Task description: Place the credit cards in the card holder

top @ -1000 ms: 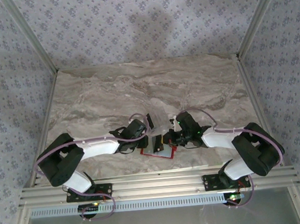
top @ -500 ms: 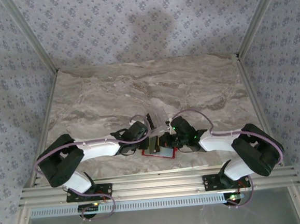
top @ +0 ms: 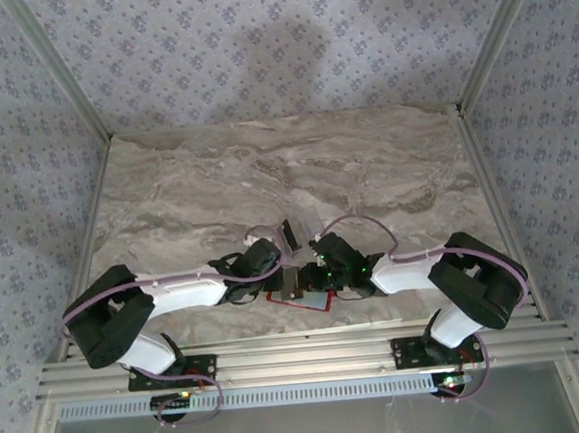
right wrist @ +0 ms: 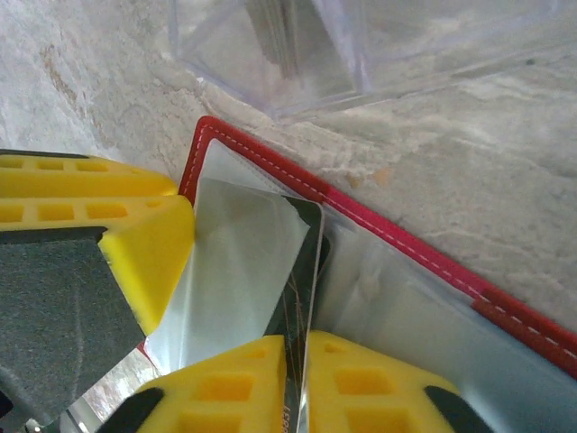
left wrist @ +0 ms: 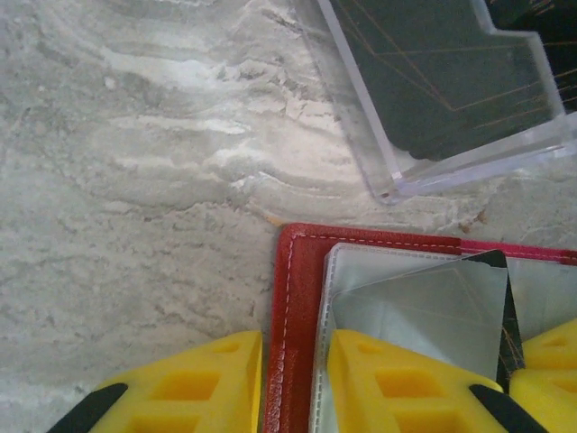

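The card holder [left wrist: 302, 298] is a red wallet lying open on the marble, its grey-silver inside up; from above it shows as a red patch [top: 301, 298] between both arms. My left gripper [left wrist: 296, 361] straddles its left red cover edge, one finger outside and one on the silver pocket. My right gripper [right wrist: 297, 347] is opening around a dark credit card [right wrist: 302, 262] turned edge-on, its top end tucked behind the silver pocket flap [right wrist: 239, 253]. More dark credit cards [left wrist: 424, 72] sit in the clear box [left wrist: 379, 171].
The clear plastic box [top: 297, 234] stands just beyond the wallet, close to both grippers. A left finger [right wrist: 144, 244] sits beside the silver flap in the right wrist view. The table's near edge [top: 299, 338] runs right in front of the wallet. Open marble [top: 286, 167] stretches far.
My right gripper has shifted left over the wallet with the card. The left arm stays at the wallet's left edge.
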Robot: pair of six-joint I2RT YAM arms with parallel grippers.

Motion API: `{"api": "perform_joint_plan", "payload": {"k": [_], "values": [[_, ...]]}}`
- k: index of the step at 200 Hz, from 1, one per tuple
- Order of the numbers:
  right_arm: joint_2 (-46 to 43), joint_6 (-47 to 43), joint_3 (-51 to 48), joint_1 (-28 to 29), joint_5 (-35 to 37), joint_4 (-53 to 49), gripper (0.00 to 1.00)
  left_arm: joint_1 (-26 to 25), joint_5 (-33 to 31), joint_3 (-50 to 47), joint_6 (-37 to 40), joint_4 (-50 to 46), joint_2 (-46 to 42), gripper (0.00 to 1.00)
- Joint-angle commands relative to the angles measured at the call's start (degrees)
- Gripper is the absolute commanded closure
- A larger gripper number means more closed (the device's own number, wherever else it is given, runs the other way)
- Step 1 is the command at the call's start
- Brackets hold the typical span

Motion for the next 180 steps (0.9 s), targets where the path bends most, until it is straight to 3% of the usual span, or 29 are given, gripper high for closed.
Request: {"api": "perform_joint_plan", "payload": {"k": [1,43,95,180], "values": [[-0.48,-3.10,3.48,0.87,3.48,-6.57,0.78,-1.47,3.65,-1.12,-0.60,-3.29,-1.32,0.70],[-1.02,-5.87,6.07,1.65,4.19,-13.69,0.67,-0.11,6.34,-1.42,0.13,-3.75,-4.93,0.66],[-1.23,-6.68,7.78,2.89,5.34,-16.97,0.64,1.41,7.56,-2.56,0.58,-4.47,-7.43,0.65],[-3.07,-5.70,7.10,5.01,5.01,-17.54,0.58,1.50,9.19,-3.75,1.15,-1.98,-4.77,0.82]]}}
